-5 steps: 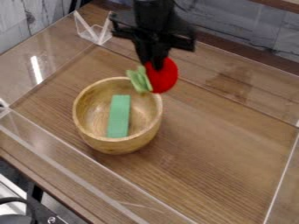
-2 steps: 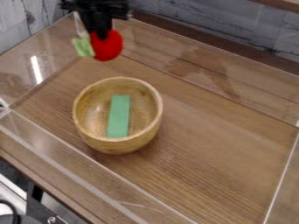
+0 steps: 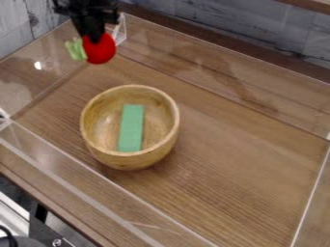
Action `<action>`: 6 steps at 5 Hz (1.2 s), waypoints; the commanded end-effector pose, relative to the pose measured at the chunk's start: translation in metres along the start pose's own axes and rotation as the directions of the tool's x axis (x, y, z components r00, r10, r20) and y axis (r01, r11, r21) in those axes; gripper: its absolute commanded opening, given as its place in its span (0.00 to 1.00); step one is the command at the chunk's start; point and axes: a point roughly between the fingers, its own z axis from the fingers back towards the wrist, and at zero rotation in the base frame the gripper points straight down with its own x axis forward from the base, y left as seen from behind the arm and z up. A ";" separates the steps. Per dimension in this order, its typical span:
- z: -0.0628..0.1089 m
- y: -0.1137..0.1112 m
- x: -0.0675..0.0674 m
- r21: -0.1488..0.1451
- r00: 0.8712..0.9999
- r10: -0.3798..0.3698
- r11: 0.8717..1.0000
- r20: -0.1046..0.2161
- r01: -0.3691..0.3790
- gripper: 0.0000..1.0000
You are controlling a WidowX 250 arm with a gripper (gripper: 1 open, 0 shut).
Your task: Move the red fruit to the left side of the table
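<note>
- You have the brown wood-grain tabletop [image 3: 245,135] spread across most of the view.
- Low clear walls [image 3: 23,121] border it, with one running along the left side.
- Your dark robot arm [image 3: 110,13] reaches in at the far left, partly cut off by the view's edge.
- Your round wooden bowl [image 3: 167,137] sits left of the middle, nearer to you than the hand.
- The dark hand [image 3: 98,37] is closed on the red fruit, beyond the bowl and slightly to its left; its fingertips are too blurred to make out.
- Inside the bowl you see a flat green block [image 3: 131,128], lengthwise from near to far.
- The red fruit [image 3: 99,50] is at the far left of your scene, outside the bowl, its light-green leafy cap [image 3: 76,49] pointing left.
</note>
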 end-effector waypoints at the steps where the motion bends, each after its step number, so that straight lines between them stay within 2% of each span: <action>1: 0.010 0.018 0.034 0.034 0.998 0.013 0.999 0.065 -0.015 0.00; 2: 0.000 0.023 0.048 0.040 0.997 0.036 0.998 0.062 -0.039 0.00; 4: -0.032 0.017 0.039 0.018 0.998 -0.012 1.000 0.054 0.011 0.00; 5: -0.040 0.017 0.037 0.030 0.997 0.066 0.997 0.048 -0.067 0.00; 6: -0.047 0.015 0.035 0.043 0.989 0.138 0.989 0.044 -0.140 0.00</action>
